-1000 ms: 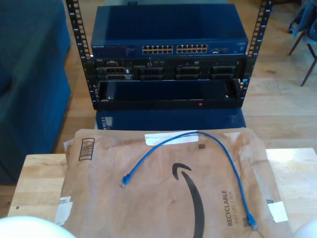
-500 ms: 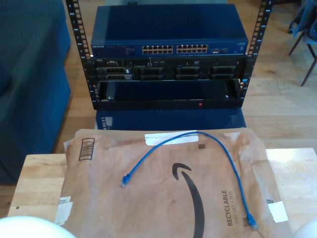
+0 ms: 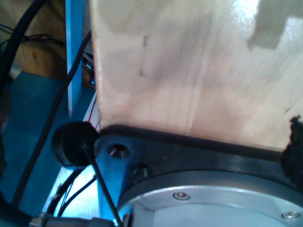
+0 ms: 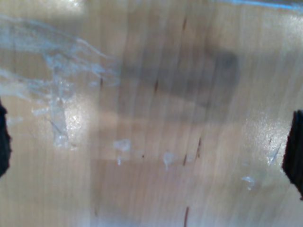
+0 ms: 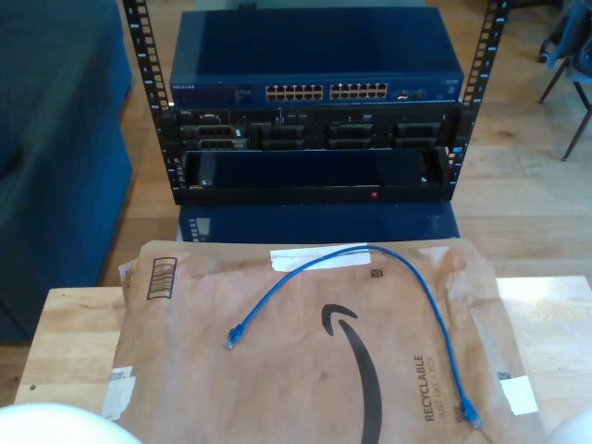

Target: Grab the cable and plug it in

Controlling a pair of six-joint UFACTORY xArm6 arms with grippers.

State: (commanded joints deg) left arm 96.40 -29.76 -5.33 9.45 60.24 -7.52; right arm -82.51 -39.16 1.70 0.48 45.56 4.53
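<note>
The bright-blue cable [image 5: 435, 305] lies in an arch on a brown paper envelope [image 5: 305, 388] on the wooden table [image 5: 74, 342]. One plug [image 5: 232, 337] rests toward the exterior view's left, the other [image 5: 471, 414] near its lower right. Beyond the table, a blue network switch [image 5: 314, 46] in a rack shows two blocks of ports [image 5: 326, 92]. My second gripper [image 4: 149, 146] hangs open over bare wood, a dark fingertip [image 4: 294, 151] at each side, nothing between them. In the first wrist view a dark tip [image 3: 296, 142] shows beside the table edge; my first gripper is open.
White rounded arm parts sit at the exterior view's lower left [image 5: 55, 425] and lower right [image 5: 573, 430]. Black cables [image 3: 57, 109] and a black mounting plate [image 3: 189, 161] lie by the table edge. A blue sofa [image 5: 55, 139] stands at the exterior view's left, a chair [image 5: 569, 55] at its upper right.
</note>
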